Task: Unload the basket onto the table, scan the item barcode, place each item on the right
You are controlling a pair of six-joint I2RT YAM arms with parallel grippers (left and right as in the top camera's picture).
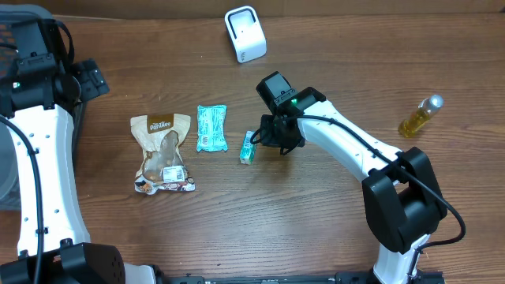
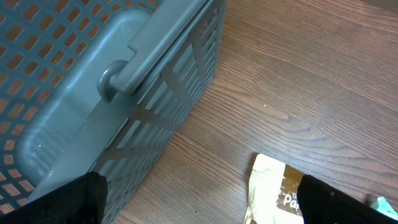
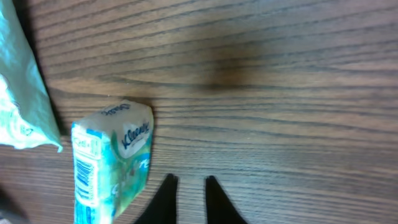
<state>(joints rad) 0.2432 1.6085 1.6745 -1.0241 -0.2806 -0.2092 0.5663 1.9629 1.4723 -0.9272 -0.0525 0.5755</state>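
Observation:
A small teal and white Kleenex tissue pack (image 1: pixel 248 147) lies on the wooden table, just left of my right gripper (image 1: pixel 268 134). In the right wrist view the pack (image 3: pixel 112 162) sits left of the gripper (image 3: pixel 189 186), with its barcode face (image 3: pixel 84 174) turned to the left. The two black fingertips stand almost together over bare wood, with nothing between them and not touching the pack. A white barcode scanner (image 1: pixel 245 33) stands at the back of the table. My left gripper (image 2: pixel 202 205) hangs wide open and empty at the far left.
A brown snack bag (image 1: pixel 162 154) and a teal pouch (image 1: pixel 211 128) lie left of the tissue pack. A yellow bottle (image 1: pixel 420 115) lies at the right. A grey plastic basket (image 2: pixel 93 93) stands at the left edge, under the left arm.

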